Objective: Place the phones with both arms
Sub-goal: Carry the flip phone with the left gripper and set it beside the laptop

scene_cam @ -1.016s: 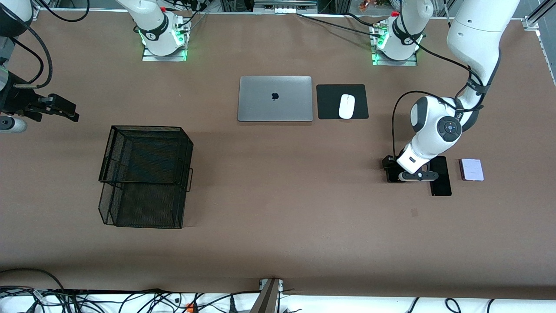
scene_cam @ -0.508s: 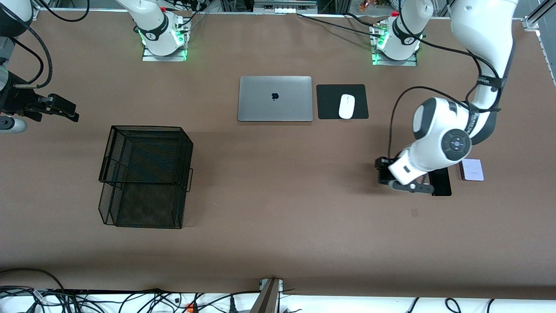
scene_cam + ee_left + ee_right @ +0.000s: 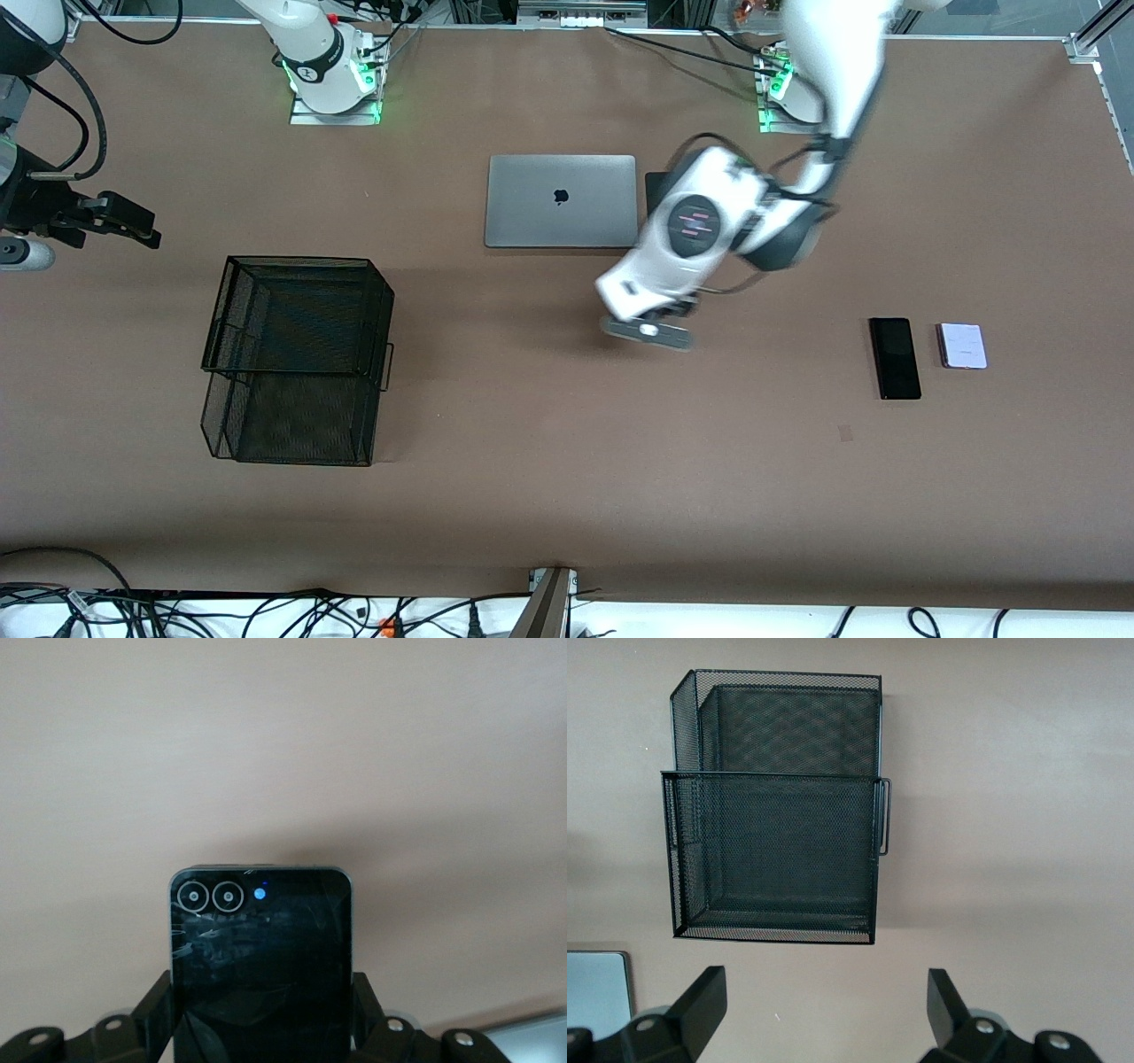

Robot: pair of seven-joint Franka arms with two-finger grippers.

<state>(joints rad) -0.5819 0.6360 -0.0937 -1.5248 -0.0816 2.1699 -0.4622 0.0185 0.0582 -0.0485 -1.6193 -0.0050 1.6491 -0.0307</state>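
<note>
One phone is off the table now – the small black phone [image 3: 261, 966] sits clamped in the left gripper [image 3: 263, 1010], which has swung from beside the slim phone [image 3: 894, 357] to mid-table, over bare surface near the laptop [image 3: 561, 201]. Slim phone and lilac phone [image 3: 962, 345] lie untouched at the left arm's end. Right gripper [image 3: 824, 1001] waits wide and empty above the mesh basket [image 3: 297, 354] – prob. a handover or drop-off comes next.
</note>
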